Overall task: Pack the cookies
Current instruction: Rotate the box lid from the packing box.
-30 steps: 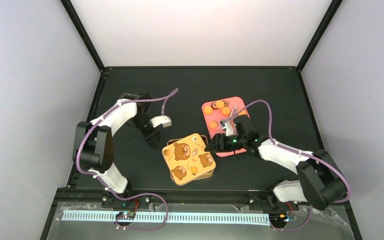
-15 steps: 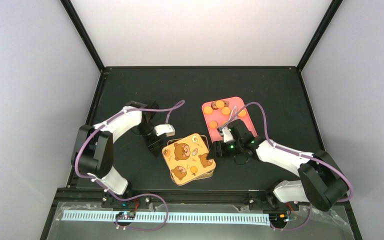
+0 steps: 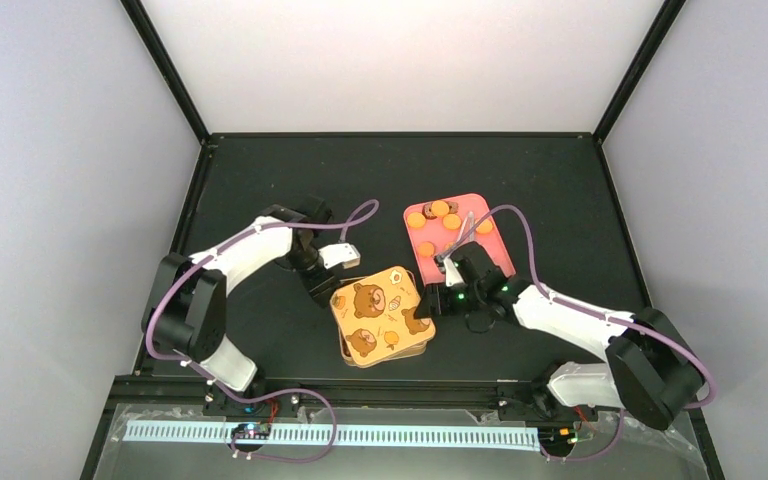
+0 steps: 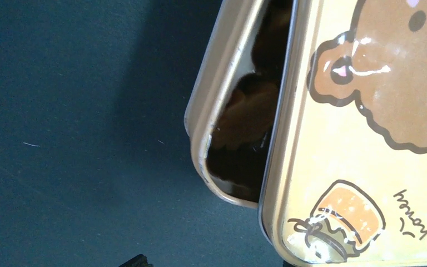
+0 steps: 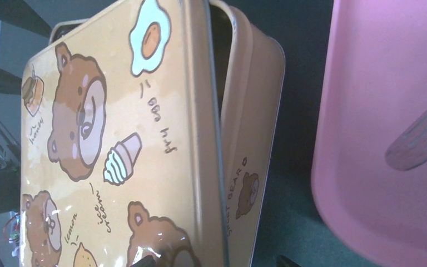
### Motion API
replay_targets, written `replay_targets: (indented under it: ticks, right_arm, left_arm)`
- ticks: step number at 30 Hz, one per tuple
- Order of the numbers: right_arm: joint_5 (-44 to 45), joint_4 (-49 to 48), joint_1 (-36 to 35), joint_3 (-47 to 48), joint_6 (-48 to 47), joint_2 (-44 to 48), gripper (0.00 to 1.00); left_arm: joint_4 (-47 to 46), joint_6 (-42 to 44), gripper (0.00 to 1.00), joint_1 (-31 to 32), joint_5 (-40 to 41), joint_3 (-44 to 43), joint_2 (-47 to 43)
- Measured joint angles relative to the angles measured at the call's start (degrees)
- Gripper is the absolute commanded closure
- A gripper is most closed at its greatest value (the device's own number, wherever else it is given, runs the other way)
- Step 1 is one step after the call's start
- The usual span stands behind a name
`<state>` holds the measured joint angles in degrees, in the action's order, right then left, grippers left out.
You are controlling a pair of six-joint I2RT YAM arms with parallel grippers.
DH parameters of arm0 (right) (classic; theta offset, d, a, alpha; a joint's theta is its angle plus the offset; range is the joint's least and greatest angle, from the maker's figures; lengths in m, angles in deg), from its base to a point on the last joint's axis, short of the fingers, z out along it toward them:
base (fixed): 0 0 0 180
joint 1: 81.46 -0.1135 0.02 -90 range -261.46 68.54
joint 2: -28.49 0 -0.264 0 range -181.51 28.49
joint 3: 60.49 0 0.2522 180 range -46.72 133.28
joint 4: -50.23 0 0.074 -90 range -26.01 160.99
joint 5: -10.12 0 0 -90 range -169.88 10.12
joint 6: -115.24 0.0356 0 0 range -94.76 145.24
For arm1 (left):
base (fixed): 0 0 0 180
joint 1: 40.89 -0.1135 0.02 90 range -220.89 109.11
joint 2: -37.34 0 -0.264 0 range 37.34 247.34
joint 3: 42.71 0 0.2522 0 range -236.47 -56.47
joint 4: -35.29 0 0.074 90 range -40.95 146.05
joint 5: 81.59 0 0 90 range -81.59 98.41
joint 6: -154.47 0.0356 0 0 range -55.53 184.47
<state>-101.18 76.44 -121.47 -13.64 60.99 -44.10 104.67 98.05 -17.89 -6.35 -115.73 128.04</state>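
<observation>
The tin (image 3: pixel 380 316) lies mid-table, its bear-printed lid (image 5: pixel 117 139) resting askew on the base (image 4: pixel 211 139). Dark brown cookies show inside through the gap. More cookies (image 3: pixel 440 209), orange and dark brown, sit on the pink tray (image 3: pixel 480 250). My left gripper (image 3: pixel 331 291) (image 4: pixel 211 262) is open at the tin's upper-left corner, with only one fingertip (image 4: pixel 136 260) clearly showing. My right gripper (image 3: pixel 422 319) (image 5: pixel 216 261) is open astride the tin's right edge, one finger over the lid and the other just outside the wall.
Metal tongs (image 5: pixel 417 139) lie in the pink tray just right of the tin. Black frame rails border the dark table (image 3: pixel 260 340), with white walls behind and to both sides.
Both arms have closed in on the tin: the left gripper came down and right to its corner, the right came off the tray to its right edge and narrowed slightly. The tin turned a little.
</observation>
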Motion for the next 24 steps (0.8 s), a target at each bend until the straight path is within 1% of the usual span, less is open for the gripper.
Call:
replay_targets:
  ticks: [3,7,13,18,22,24]
  right_arm:
    - [0.9,0.11,-1.73,0.0,0.59,0.02,0.47]
    - [1.77,-0.13,-3.45,0.02,1.38,0.17,0.55]
    - [4.2,0.68,-4.66,0.59,2.99,0.68,0.56]
    - [6.23,1.66,-4.83,0.61,3.89,1.55,0.56]
    - [7.39,2.1,-5.44,1.11,4.04,1.4,0.56]
    - [8.07,2.67,-5.86,1.75,4.04,1.11,0.57]
  left_arm:
    - [-0.35,-1.4,0.37,0.22,1.09,-1.01,0.24]
    - [-1.77,-3.15,0.36,0.24,3.87,-2.95,0.92]
    - [-2.08,-3.76,0.35,0.2,7.82,-3.39,0.61]
    - [-0.7,-1.09,0.33,-0.17,8.96,0.42,-5.42]
    - [2.71,3.02,0.32,0.44,5.53,3.45,-11.21]
    - [3.28,4.09,0.33,1.62,4.59,4.31,-11.96]
